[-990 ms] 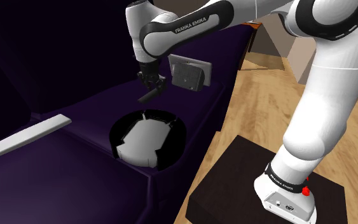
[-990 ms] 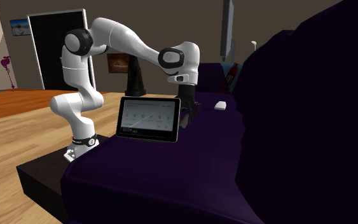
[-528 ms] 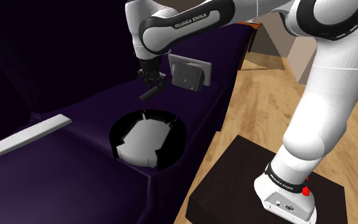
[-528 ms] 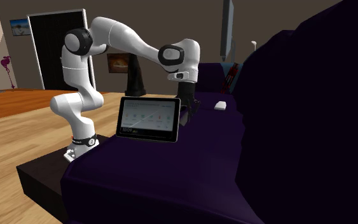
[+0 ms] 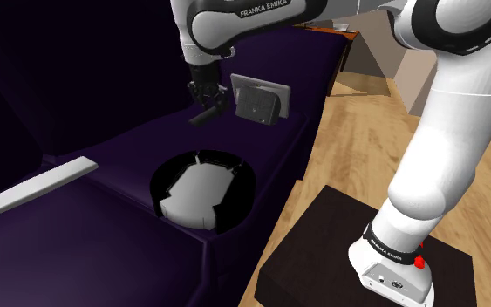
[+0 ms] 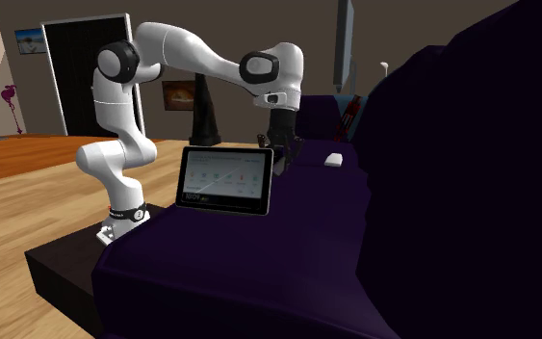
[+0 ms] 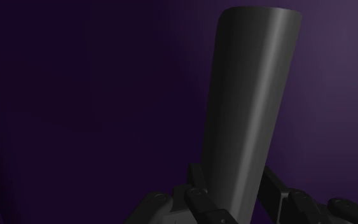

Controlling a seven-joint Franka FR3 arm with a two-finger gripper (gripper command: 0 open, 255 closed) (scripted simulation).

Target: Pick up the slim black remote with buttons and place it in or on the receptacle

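The black gripper (image 5: pixel 207 103) is clamped on the slim dark remote (image 5: pixel 206 114), which hangs in the air above the purple sofa (image 5: pixel 104 227) seat, touching nothing else. In the wrist view the fingers (image 7: pixel 199 191) clasp the remote (image 7: pixel 250 108) near one end, and most of its smooth grey length juts out beyond them; no buttons show on this face. That long overhang is probably the main risk: a quick swing or wrist turn could make the remote pivot in the grip or slip out onto the cushion. The round black receptacle (image 5: pixel 242 179), pale grey inside, sits on the seat nearer the camera in the shoulder view, apart from the gripper. A propped tablet (image 5: pixel 259 103) stands just beside the gripper, so a sideways sweep could clip it and tip it over. Releasing too high, or off-centre, could leave the remote straddling the rim or bouncing out.
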